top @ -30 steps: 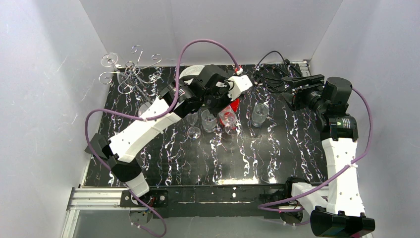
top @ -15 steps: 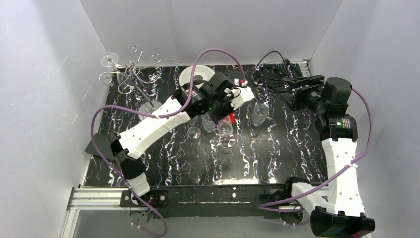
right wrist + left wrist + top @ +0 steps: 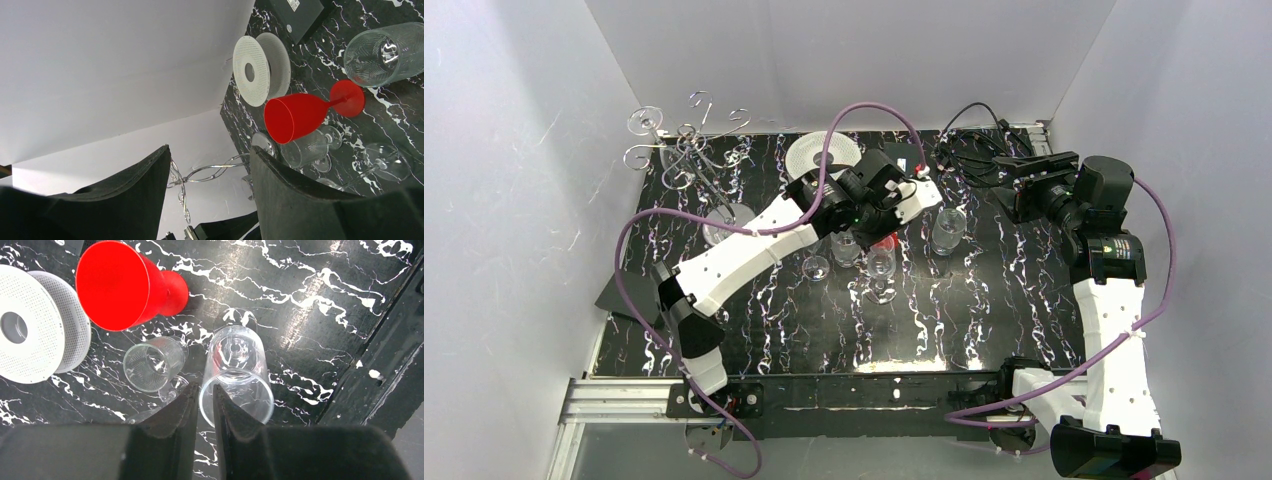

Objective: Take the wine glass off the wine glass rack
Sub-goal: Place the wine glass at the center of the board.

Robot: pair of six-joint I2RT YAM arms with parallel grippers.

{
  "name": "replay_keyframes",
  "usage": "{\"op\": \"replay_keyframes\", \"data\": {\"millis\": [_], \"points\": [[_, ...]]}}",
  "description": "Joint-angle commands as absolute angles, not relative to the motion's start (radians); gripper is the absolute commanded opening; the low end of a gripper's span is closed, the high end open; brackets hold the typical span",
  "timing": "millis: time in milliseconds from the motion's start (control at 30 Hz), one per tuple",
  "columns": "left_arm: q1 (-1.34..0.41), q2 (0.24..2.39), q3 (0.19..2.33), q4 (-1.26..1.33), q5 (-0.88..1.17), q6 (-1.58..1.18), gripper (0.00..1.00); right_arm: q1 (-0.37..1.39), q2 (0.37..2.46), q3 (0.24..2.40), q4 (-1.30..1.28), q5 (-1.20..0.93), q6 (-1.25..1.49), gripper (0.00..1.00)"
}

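**Status**
- Left gripper: jaws pinched to a slit, with the rim wall of the wine glass in it.
- Wine glass: off the wine glass rack, upright on the counter at centre of the top view. The rack is well apart, in the upper left.
- Right gripper: jaws wide apart, nothing between them.

**Hazards (judgement)**
- If the gripper lifts or pulls back before the jaws clear the rim, the rim drags, the glass tips and may break.
- Sideways exit: a second clear glass stands just beside it and a red goblet is near, so a knock-on fall is likely.
- A rim-only pinch is a weak hold on smooth glass, so slip is possible.

**View differences**
- Left wrist: the only view showing the rim in the slit. In the top view the wrist body hides the fingertips.
- Top: shows the rack arms. A glass can be made out on them.
- Right wrist: shows the rack wire and goblet from the side.
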State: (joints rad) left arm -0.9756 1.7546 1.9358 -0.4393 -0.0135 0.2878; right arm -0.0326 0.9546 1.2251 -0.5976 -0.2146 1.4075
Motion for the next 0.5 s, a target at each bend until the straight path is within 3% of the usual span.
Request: {"op": "replay_keyframes", "data": {"millis": [0, 467], "points": [[-0.979, 1.758, 1.949, -0.45, 0.0, 0.285, 0.18, -0.037, 0.951, 1.224, -0.551, -0.206, 1.399, 0.67], [-0.979, 1.763, 1.978, -0.45, -0.002, 0.285, 0.29, -0.037, 0.95, 1.217, -0.54, -0.211, 1.406, 0.67]]}}
